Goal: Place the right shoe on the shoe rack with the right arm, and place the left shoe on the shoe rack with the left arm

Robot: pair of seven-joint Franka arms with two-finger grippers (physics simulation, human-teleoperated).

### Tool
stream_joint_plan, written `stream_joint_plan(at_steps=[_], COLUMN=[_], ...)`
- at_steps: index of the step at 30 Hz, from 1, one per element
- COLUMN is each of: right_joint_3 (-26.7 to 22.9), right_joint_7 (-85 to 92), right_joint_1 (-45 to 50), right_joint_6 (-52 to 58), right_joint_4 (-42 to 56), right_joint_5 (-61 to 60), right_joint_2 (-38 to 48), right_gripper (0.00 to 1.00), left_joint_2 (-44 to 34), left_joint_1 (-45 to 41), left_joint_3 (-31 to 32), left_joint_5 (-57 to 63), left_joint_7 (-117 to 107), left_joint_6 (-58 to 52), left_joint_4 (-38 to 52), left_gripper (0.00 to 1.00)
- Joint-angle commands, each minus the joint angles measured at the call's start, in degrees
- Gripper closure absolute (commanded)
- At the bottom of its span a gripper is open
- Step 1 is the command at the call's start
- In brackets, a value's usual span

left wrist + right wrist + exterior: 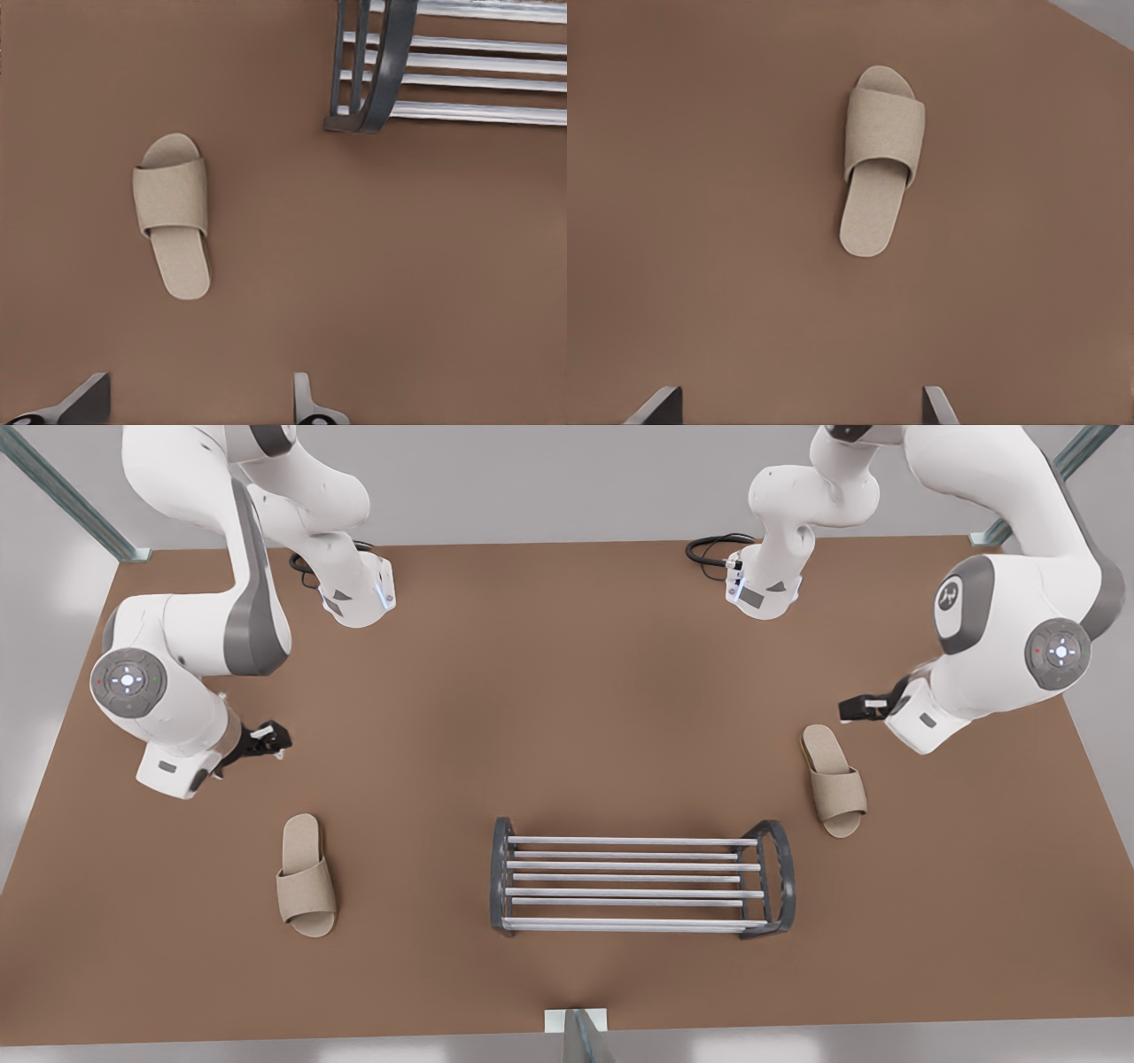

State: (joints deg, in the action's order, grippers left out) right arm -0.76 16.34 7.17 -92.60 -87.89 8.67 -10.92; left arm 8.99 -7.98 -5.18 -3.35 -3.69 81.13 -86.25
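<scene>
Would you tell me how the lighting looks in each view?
Front view: even light, the table darker around the shoe rack. Left wrist view: bright streaks along the rods. Right wrist view: flat light, the right shoe casting hardly any shadow.

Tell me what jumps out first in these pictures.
A silver-rod shoe rack sits in the middle of the brown table. A beige slipper lies off each end: the left shoe at the front view's right, just below the open left gripper, and the right shoe at the front view's left, near the open right gripper.

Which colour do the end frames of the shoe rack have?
Dark grey, clearest in the front view on the shoe rack.
</scene>
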Motion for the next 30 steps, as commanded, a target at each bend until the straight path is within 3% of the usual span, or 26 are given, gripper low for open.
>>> stream_joint_plan(at_steps=[1,3,4,5,7,8,9,11,12,14,16,17,21,23,25,27,30], right_joint_3=[0.0,-0.3,-0.4,-0.4,-0.4,-0.4,-0.4,-0.4,-0.4,-0.4,-0.3,-0.1,0.4,0.6,2.0,2.1,2.2], right_joint_7=[1.2,1.7,9.0,15.6,28.3,35.2,41.0,51.4,59.4,74.9,86.3,89.7,97.9,98.1,109.9,132.4,133.3], right_joint_1=[0.0,-1.3,-7.4,-13.5,-21.7,-25.4,-27.4,-29.5,-30.6,-31.0,-30.8,-30.7,-29.0,-27.8,-26.6,-24.5,-24.0], right_joint_6=[-5.6,-2.9,-2.4,-3.0,-7.1,-11.1,-15.5,-27.4,-34.6,-43.8,-52.7,-55.9,-66.2,-66.5,-68.6,-69.8,-69.5], right_joint_4=[0.1,1.0,-1.5,-3.6,-7.7,-11.9,-14.5,-20.5,-24.1,-25.4,-25.4,-25.3,-24.7,-25.3,-25.3,-25.1,-25.3], right_joint_5=[1.1,-0.7,-8.9,-13.4,-19.8,-22.6,-24.4,-27.5,-30.2,-37.6,-41.6,-42.2,-46.8,-48.0,-61.9,-85.4,-87.5], right_joint_2=[-0.3,-3.0,-3.5,-4.3,-6.1,-6.1,-6.1,-6.1,-6.2,-9.3,-12.5,-13.4,-16.3,-16.6,-17.5,-18.2,-18.1], right_gripper=[0.00,0.00,0.00,0.00,0.00,0.00,0.00,0.00,0.00,0.00,0.00,0.00,0.00,0.00,0.00,0.00,0.00], left_joint_2=[0.0,0.0,0.6,0.8,0.6,0.1,-1.8,-2.0,-2.6,-2.7,-4.8,-4.9,-4.5,-4.1,-3.7,-2.9,-3.7], left_joint_1=[-0.1,0.3,0.7,0.6,0.3,-0.4,-1.8,-1.8,-1.9,-1.9,-1.9,-1.9,-0.6,-0.7,-0.6,-0.5,0.4], left_joint_3=[0.0,-0.1,-1.3,-6.9,-14.5,-18.9,-19.0,-21.2,-21.4,-21.4,-24.0,-24.1,-23.8,-22.2,-19.3,-13.3,-13.1], left_joint_5=[-0.1,-0.1,-0.8,-4.5,-11.9,-18.1,-20.5,-29.3,-43.6,-72.6,-88.7,-103.4,-128.4,-143.8,-152.0,-168.4,-170.0], left_joint_7=[-1.3,0.1,5.1,14.7,29.3,40.4,45.6,61.3,75.5,103.4,118.6,129.9,143.8,147.7,147.7,147.7,146.8], left_joint_6=[1.1,1.1,2.4,4.6,16.5,26.7,41.7,54.7,65.9,72.4,73.2,73.2,71.1,66.3,66.2,66.3,66.2], left_joint_4=[0.0,-1.2,-1.5,-1.6,-6.2,-13.1,-22.2,-30.1,-37.1,-43.3,-46.0,-46.8,-48.0,-53.4,-56.1,-57.1,-57.2], left_gripper=[0.00,0.00,0.00,0.00,0.00,0.00,0.00,0.00,0.00,0.00,0.00,0.00,0.00,0.00,0.00,0.00,0.00])
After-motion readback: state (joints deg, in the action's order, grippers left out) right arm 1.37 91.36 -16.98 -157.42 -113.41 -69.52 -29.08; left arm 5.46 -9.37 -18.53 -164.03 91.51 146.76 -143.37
